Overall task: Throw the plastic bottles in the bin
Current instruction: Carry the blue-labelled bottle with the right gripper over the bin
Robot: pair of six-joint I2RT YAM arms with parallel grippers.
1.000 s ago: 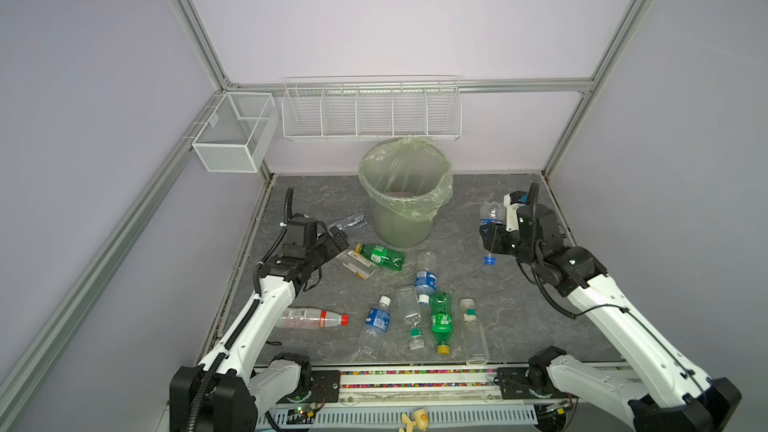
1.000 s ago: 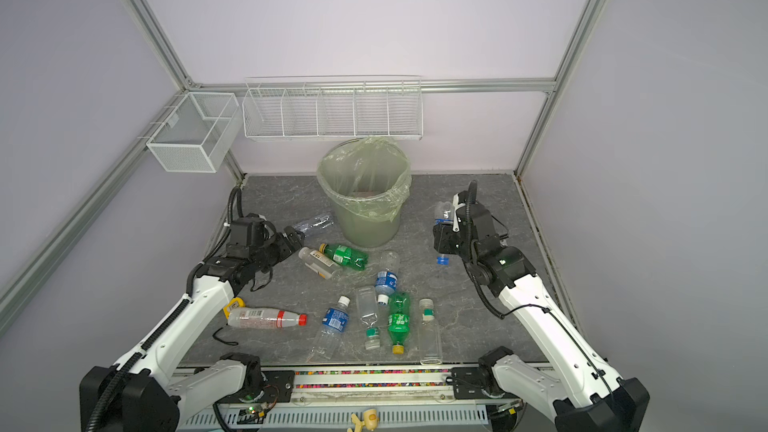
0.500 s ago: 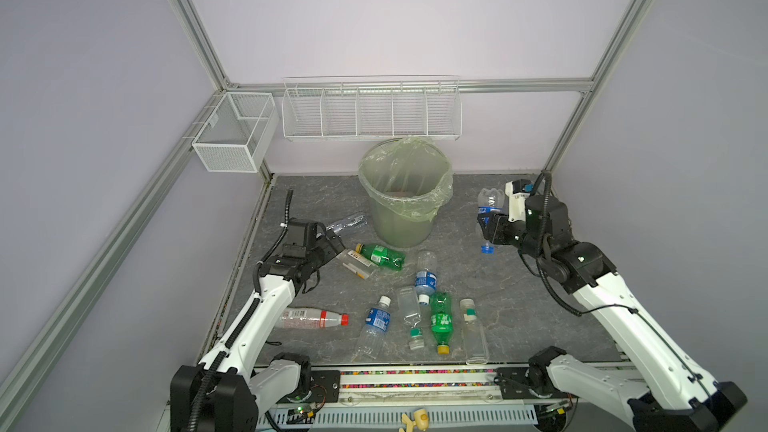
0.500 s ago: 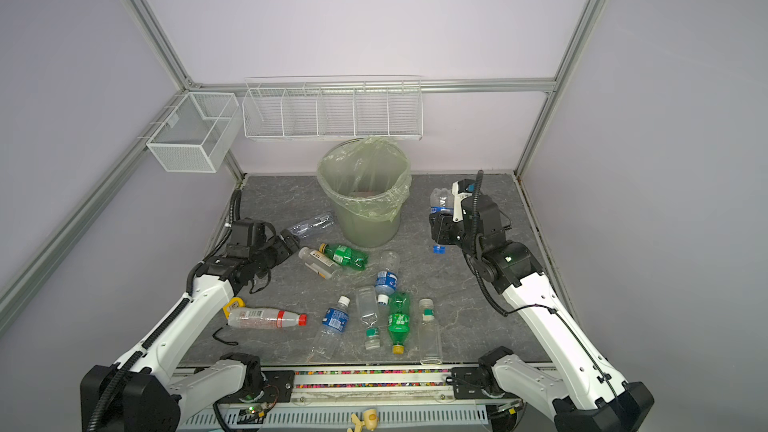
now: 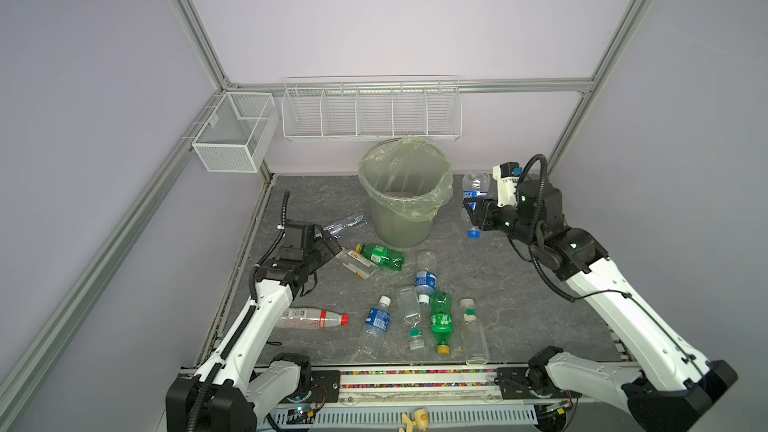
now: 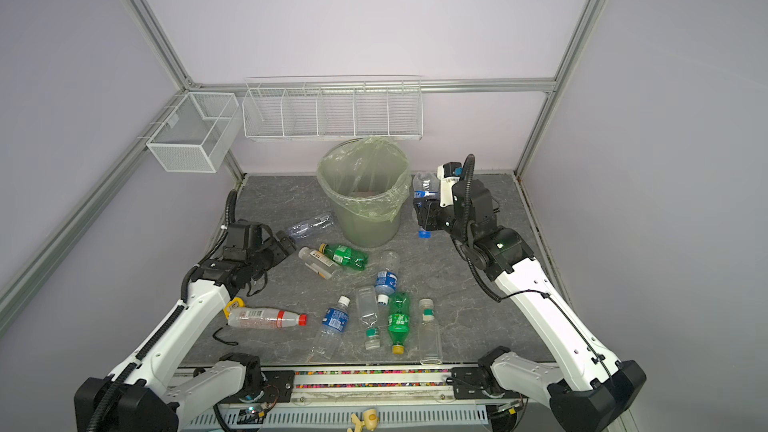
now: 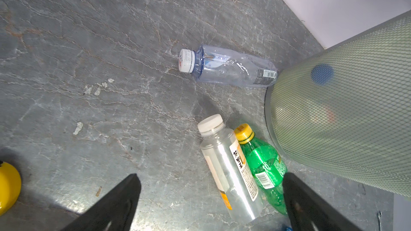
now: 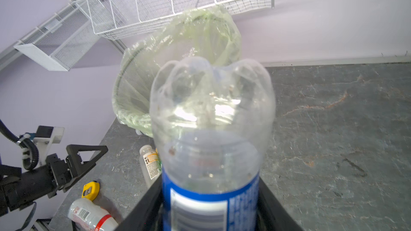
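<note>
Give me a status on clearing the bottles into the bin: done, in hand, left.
Done: blurred blue and reddish shapes through the bin wall, likely some already inside. In hand: the right gripper is shut on a blue-label bottle, cap down, beside the bin, not over its rim. Left: nine bottles lie on the table; the left gripper is open and empty near two.

White arms [image 5: 615, 305] — black joints [image 5: 540, 205], black cables [image 5: 538, 176].

Print on bottles [image 7: 231, 174] unreadable
</note>
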